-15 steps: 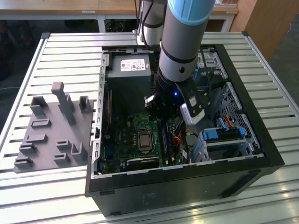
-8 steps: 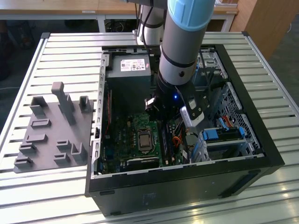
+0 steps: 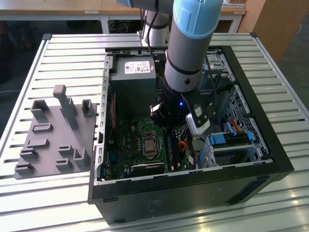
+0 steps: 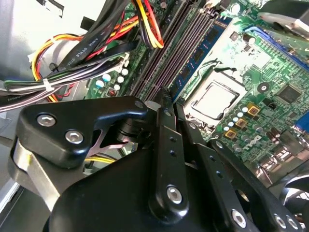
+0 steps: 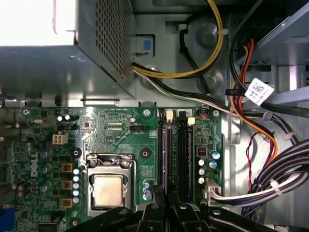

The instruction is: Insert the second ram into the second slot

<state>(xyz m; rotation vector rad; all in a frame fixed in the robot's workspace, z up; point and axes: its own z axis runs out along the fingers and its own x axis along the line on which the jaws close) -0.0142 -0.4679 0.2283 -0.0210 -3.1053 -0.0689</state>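
The black two-fingered gripper [image 4: 164, 99] hangs low inside the open black desktop computer case [image 3: 251, 191], its fingers drawn together just above the bank of long dark memory slots [image 5: 175, 154] on the green motherboard [image 5: 116, 140]. Whether anything is pinched between the fingertips cannot be told. In the first wrist view, one thin, flat blue memory stick [image 5: 162, 154] stands seated in the slot nearest the square silver processor socket [image 5: 108, 189] — whether this is the second ram cannot be told — while the slots next to it look dark.

On the slots' other side, a bundle of black, yellow, red and orange power cables [image 4: 87, 53] crosses the board's edge. The grey perforated metal power supply box [image 5: 72, 53] sits beyond the motherboard.

In the exterior view, the grey-and-light-blue robot arm [image 3: 188, 43] reaches down into the middle of the case, with blue plastic drive-bay clips [image 3: 218, 140] to the exterior view's right. The case lies on a slatted white metal table [image 3: 67, 53]; a grey plastic fixture tray with upright posts [image 3: 53, 135] rests beside it, on the exterior view's left.
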